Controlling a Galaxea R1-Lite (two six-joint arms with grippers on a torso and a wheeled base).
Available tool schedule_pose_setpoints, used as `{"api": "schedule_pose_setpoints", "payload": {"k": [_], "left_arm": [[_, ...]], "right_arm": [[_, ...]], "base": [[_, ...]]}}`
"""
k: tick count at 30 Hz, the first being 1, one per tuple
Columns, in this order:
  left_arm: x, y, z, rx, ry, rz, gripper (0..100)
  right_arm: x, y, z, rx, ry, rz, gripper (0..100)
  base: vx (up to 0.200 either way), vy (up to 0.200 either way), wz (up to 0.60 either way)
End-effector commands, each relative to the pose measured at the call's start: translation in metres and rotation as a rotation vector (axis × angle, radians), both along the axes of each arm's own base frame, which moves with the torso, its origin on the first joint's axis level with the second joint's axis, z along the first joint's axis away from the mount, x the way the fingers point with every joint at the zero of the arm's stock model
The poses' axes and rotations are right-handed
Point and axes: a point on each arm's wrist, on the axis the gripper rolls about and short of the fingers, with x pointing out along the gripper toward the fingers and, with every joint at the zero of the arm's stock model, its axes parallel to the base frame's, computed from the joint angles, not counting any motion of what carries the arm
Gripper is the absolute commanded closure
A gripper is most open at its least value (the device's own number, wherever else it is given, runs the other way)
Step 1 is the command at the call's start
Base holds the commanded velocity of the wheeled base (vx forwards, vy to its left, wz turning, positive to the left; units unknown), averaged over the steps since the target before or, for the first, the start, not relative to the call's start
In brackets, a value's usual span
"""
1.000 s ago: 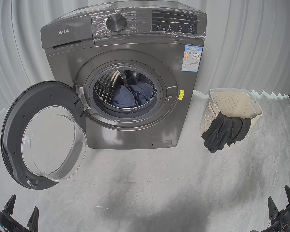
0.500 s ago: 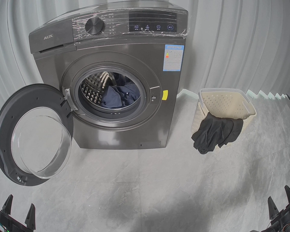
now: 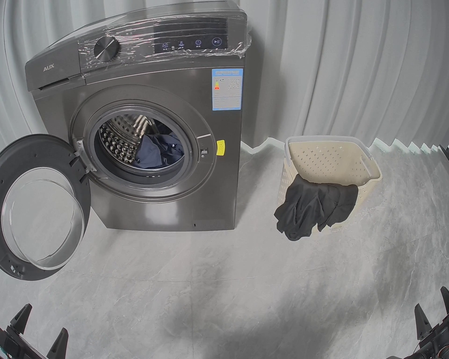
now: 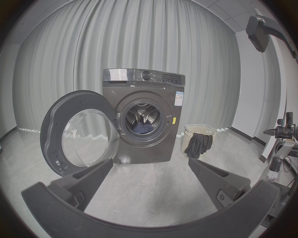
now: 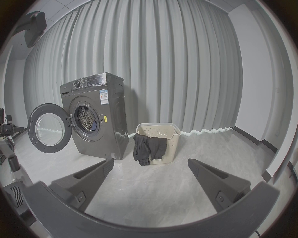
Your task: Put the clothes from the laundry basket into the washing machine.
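Black garment (image 3: 313, 210) hung over laundry basket (image 3: 333, 140) rim, mid-right of frame; washing machine (image 3: 154, 196) upper left, door (image 3: 28, 149) open. Left claw (image 3: 42, 322), right claw (image 3: 432, 306) both spread, empty, bottom corners. Step prob. fetching garment; next needed reach + pinch.

A pale grey pleated curtain (image 3: 351, 70) covers the back of the room from ceiling to floor, its hem lying in zigzags. The floor (image 3: 234, 290) is light grey marbled tile with thin joints and a soft sheen. On the right, a plain white wall (image 5: 257, 77) meets the floor at a dark baseboard (image 5: 248, 135), under a panelled ceiling (image 4: 223, 11).
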Motion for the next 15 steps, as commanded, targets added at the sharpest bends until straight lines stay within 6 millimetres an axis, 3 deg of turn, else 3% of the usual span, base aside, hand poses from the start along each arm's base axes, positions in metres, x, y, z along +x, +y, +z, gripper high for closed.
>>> {"api": "schedule_pose_setpoints", "payload": {"k": [1, 5, 15], "left_arm": [[-0.001, 0.0002, -0.0005, -0.001, -0.013, 0.007, 0], [0.0011, 0.0037, -0.0073, 0.0, 0.012, 0.173, 0], [0.0015, 0.0031, -0.0073, 0.001, 0.009, 0.141, 0]], "right_arm": [[0.0002, 0.0, -0.0048, 0.001, 0.003, 0.0, 0], [0.0002, 0.0, -0.0048, -0.001, 0.003, 0.0, 0], [0.0002, 0.0, -0.0048, -0.001, 0.003, 0.0, 0]], "base": [[0.0, -0.2, 0.0], [0.0, -0.2, 0.0], [0.0, -0.2, 0.0]]}}
